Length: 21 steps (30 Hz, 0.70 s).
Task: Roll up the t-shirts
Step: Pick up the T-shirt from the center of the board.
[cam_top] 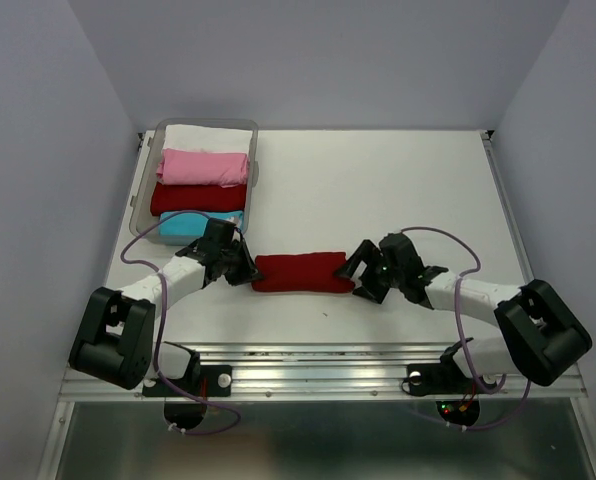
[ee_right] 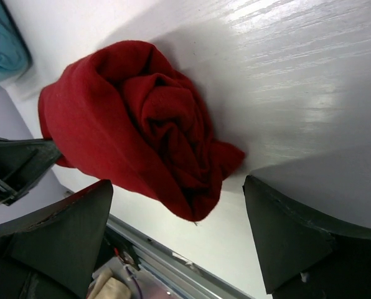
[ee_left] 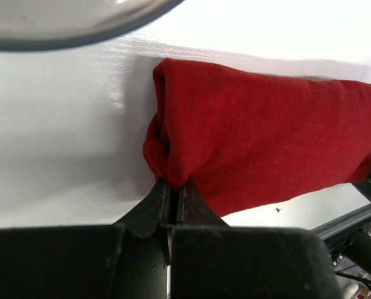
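White tabletop (cam_top: pixel 398 190), boxed in by pale lilac walls, carries everything. The reference here is the rolled dark red t-shirt (cam_top: pixel 301 272), which lies at the near middle of the table. Up and to the left of it, close by, sits a clear plastic bin (cam_top: pixel 141 185). Four rolls lie side by side in the bin. The white t-shirt (cam_top: pixel 210 138) is farthest from the red roll, followed by the pink t-shirt (cam_top: pixel 203 167), a second dark red t-shirt (cam_top: pixel 198 198) and the cyan t-shirt (cam_top: pixel 183 226) nearest it. Packed that way they read as finished work, so the bin is probably where the loose roll belongs.

At the roll's left end is the left gripper (cam_top: pixel 240 268), its jaws together and its tips pressed against the lower fold of cloth. The wrist view does not show whether a thin layer is nipped between them. The likely purpose is to pin that end so the roll cannot uncoil.

The roll lies crosswise and tight, with its spiral showing at the right end.

There the right gripper (cam_top: pixel 360 272) has its jaws spread wide, one finger on either side of the spiral and neither touching it. That gripper is lining up a fresh hold. Rolling looks complete for this shirt, so stowing it is probably the step left.
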Each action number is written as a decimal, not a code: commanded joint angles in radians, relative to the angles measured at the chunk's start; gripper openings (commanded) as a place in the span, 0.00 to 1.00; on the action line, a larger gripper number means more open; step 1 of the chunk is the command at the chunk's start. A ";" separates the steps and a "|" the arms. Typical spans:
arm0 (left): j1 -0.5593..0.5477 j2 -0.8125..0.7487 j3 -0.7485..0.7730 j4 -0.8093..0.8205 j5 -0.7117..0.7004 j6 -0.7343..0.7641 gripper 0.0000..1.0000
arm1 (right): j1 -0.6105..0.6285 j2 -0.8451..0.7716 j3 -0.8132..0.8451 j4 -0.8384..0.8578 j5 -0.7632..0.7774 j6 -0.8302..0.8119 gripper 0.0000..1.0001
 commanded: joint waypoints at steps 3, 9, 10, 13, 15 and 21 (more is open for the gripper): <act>-0.005 -0.002 0.029 -0.014 0.009 0.038 0.00 | 0.001 0.057 -0.007 0.094 0.022 0.103 0.92; -0.006 0.003 0.026 -0.006 0.044 0.053 0.00 | 0.001 0.120 0.002 0.124 0.071 0.143 0.88; -0.006 0.004 0.026 -0.003 0.052 0.054 0.00 | 0.001 0.126 0.002 0.126 0.080 0.150 0.87; -0.005 0.012 0.024 -0.001 0.060 0.059 0.00 | 0.001 0.144 0.004 0.132 0.106 0.163 0.87; -0.005 0.013 0.023 0.002 0.067 0.059 0.00 | 0.001 0.169 0.015 0.132 0.114 0.169 0.86; -0.006 0.013 0.018 0.005 0.072 0.061 0.00 | 0.001 0.213 0.012 0.147 0.161 0.199 0.73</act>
